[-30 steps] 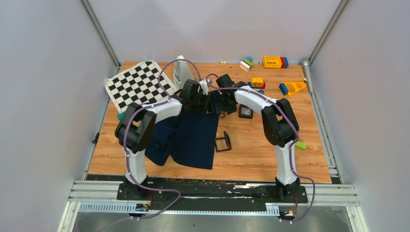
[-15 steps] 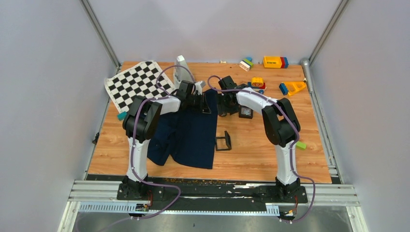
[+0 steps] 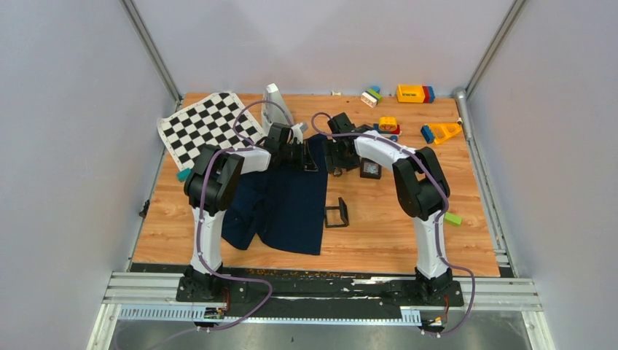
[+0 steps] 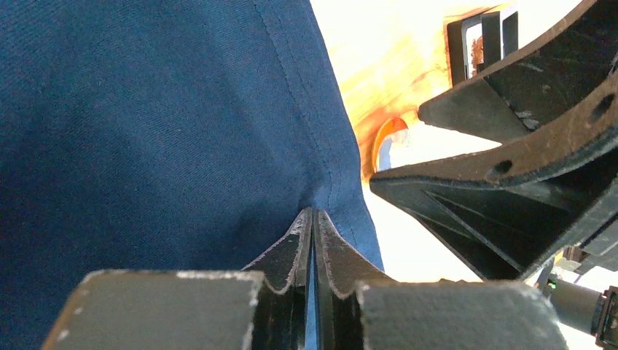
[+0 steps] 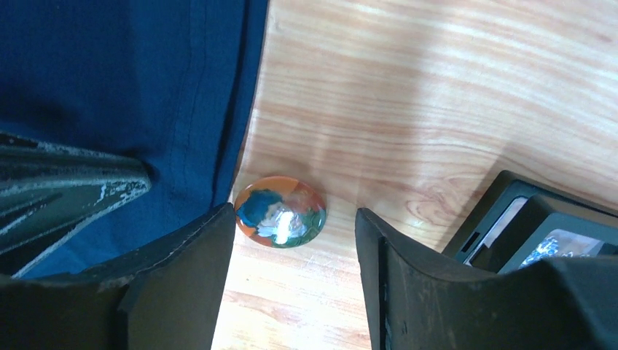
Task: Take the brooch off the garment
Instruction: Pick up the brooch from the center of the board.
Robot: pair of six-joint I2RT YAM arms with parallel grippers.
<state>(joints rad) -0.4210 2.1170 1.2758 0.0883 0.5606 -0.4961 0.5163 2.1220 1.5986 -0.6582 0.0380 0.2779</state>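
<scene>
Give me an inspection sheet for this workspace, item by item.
Surface: wooden table, light grain.
Job's things: navy garment spread centre-left. The round glossy brooch lies on the wood right at the garment's hem, not on the cloth.
Clutter: chequered mat far left, toy blocks far right, black box, black frame, green block.
Grippers: left gripper shut on the garment's edge. The right gripper is open, with a finger either side of the brooch.
Cables: purple cables loop along both arms.
Surroundings: grey walls on three sides, metal rail at the near edge.
</scene>
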